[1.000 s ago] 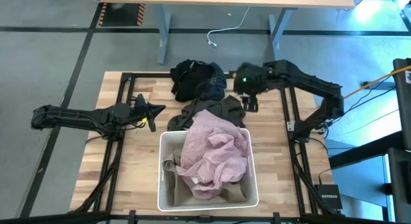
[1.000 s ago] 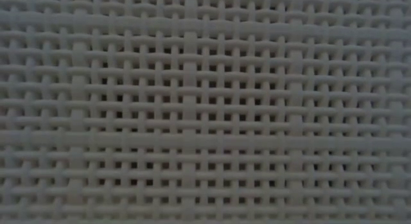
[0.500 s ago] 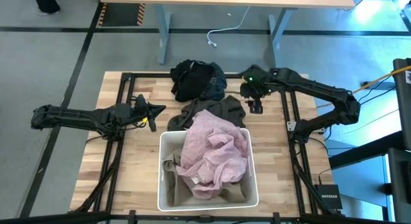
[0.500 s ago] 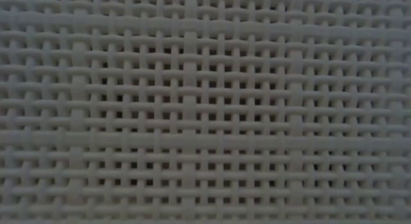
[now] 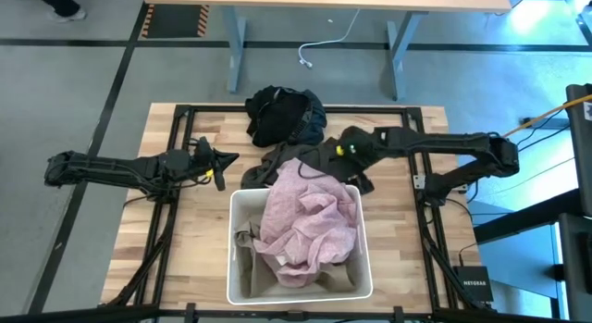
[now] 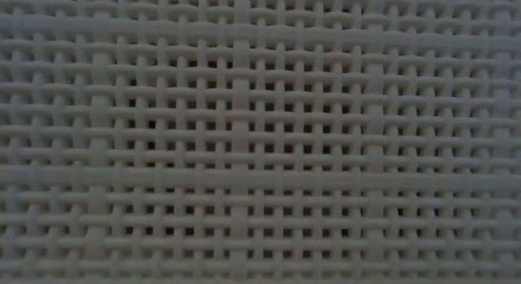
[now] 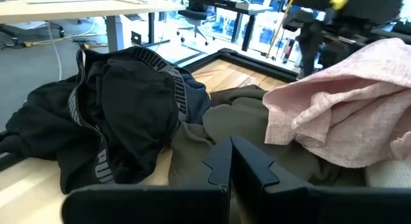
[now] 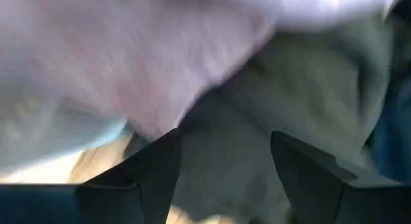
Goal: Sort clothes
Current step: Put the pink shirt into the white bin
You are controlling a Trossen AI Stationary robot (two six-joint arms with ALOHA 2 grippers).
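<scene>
A: Reaching down-left, the right gripper (image 5: 356,166) has moved from the bare surface (image 5: 185,249) onto the olive garment (image 5: 319,156), fingers spread.

B: So a pick begins. The pink garment (image 5: 310,221) drapes the bin (image 5: 242,267), centre frame; black clothes (image 5: 282,115) lie above. The left gripper (image 5: 222,158), pressed together, waits left.

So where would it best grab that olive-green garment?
Probably its bare edge between the pink garment and the black clothes, coming from the right, where the open right gripper hovers. The olive garment's near part lies under the pink one.
</scene>
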